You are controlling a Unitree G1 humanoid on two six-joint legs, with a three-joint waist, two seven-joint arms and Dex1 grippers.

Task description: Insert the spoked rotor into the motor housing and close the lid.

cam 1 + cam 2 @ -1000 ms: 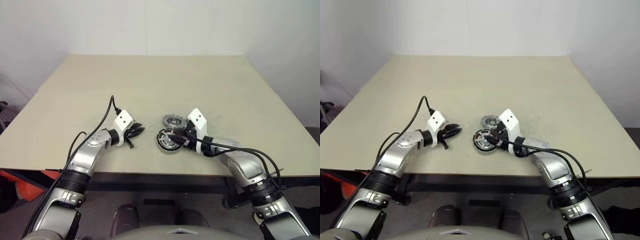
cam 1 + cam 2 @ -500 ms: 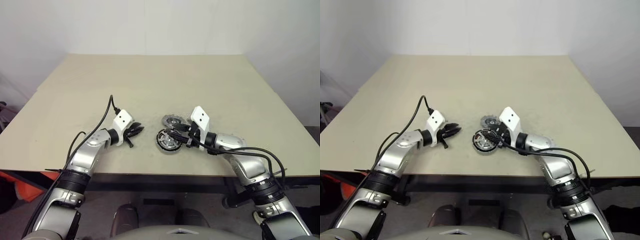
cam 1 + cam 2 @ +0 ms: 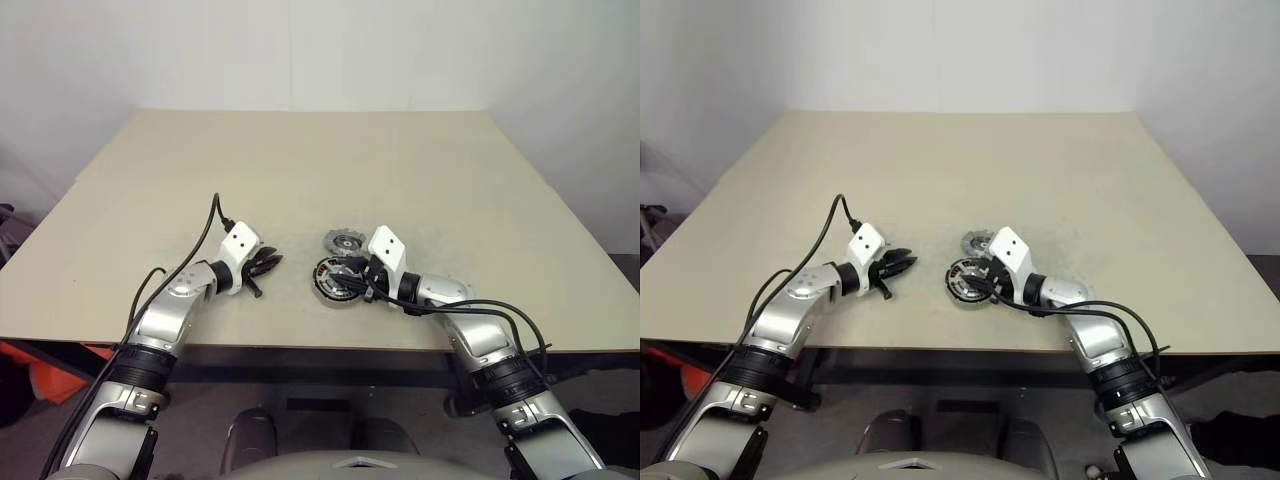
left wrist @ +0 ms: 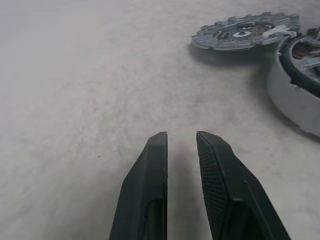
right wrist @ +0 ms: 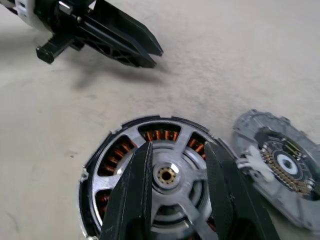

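The motor housing (image 3: 322,285) sits near the table's front edge, copper windings (image 5: 116,156) showing through the gaps of the shiny spoked rotor (image 5: 176,187) that lies inside it. My right gripper (image 5: 178,146) hovers over the rotor, open, its two fingers straddling the central hub without gripping it. The lid (image 3: 343,241), a dull grey notched cap, lies flat on the table just behind the housing, also seen as the lid (image 5: 280,160). My left gripper (image 3: 272,262) rests low to the left of the housing, pointing toward it, open by a narrow gap and empty.
The beige table (image 3: 300,170) stretches wide and bare behind and to both sides of the parts. Its front edge (image 3: 300,345) runs close below both grippers. Black cables trail from each wrist.
My right wrist has rolled and swung a little to the left while staying over the housing. The left gripper, the lid and the housing have kept their places.
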